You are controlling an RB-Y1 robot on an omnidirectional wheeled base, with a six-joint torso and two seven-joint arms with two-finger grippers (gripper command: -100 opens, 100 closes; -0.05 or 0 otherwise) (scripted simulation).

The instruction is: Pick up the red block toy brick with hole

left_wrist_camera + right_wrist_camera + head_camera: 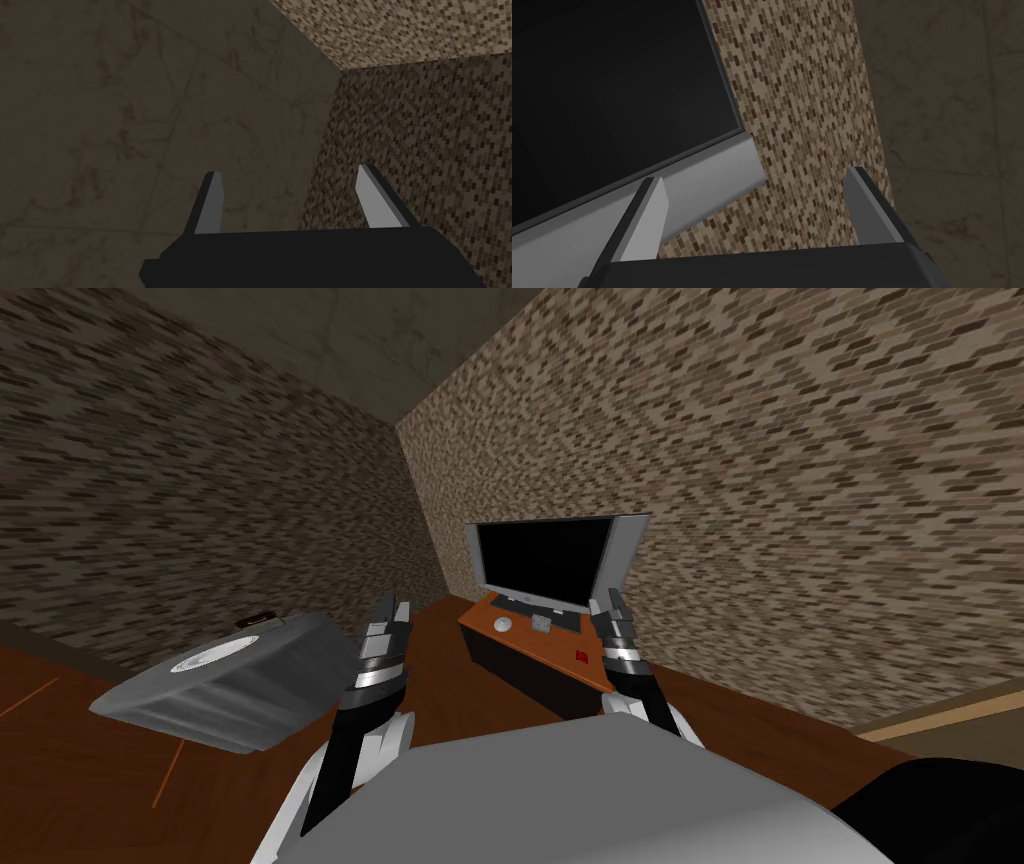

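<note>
A small red brick (582, 657) lies near the front right corner of a low orange-topped stand (520, 640) in the head view. My right gripper (608, 606) is raised just right of and above the brick, apart from it, pointing up toward the screen. In the right wrist view the right gripper (752, 187) is open, with nothing between its fingers (644, 220). My left gripper (388, 606) is raised left of the stand, over the floor. The left wrist view has that left gripper (289, 180) open and holding nothing.
A large dark screen with a grey frame (545, 560) stands on the stand, with a white round thing (502, 624), a keyboard (545, 616) and a small grey box (541, 623) before it. A grey bin-like object (235, 680) lies on the wooden floor at left. Brick walls meet behind.
</note>
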